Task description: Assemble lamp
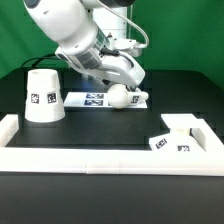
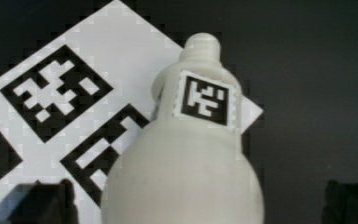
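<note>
Because the white plastic ball-topped bulb (image 1: 121,97) is laid on the marker board (image 1: 93,98) by the far edge of the black surface (image 1: 110,130), the end effector (image 1: 114,90) is held low over it, apparently for grasping; its grip is still open.

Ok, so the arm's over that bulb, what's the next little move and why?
Probably close the gripper on the bulb and lift slightly. The bulb lies on its side on the marker board, centred under the gripper, while the base sits apart at the exterior view's right. It is not yet gripped.
</note>
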Controlling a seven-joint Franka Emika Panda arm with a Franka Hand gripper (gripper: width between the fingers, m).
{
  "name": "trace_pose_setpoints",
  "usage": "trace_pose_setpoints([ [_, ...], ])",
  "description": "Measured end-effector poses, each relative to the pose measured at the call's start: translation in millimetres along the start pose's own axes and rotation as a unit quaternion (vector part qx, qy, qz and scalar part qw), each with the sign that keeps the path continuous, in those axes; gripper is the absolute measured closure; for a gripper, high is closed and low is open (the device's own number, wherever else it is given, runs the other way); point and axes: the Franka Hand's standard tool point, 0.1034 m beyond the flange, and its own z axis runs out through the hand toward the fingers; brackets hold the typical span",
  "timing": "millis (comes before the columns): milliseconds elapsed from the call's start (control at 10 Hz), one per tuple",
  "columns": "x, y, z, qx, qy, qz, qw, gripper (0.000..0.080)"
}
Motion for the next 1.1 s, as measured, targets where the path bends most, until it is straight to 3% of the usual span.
trace_pose_setpoints([
  [800,4.8,7.9,25.7,-0.016,0.001,0.003,1.000,0.0101],
  [1100,5.6,8.3,27.3,-0.017,0.000,0.003,1.000,0.0101],
])
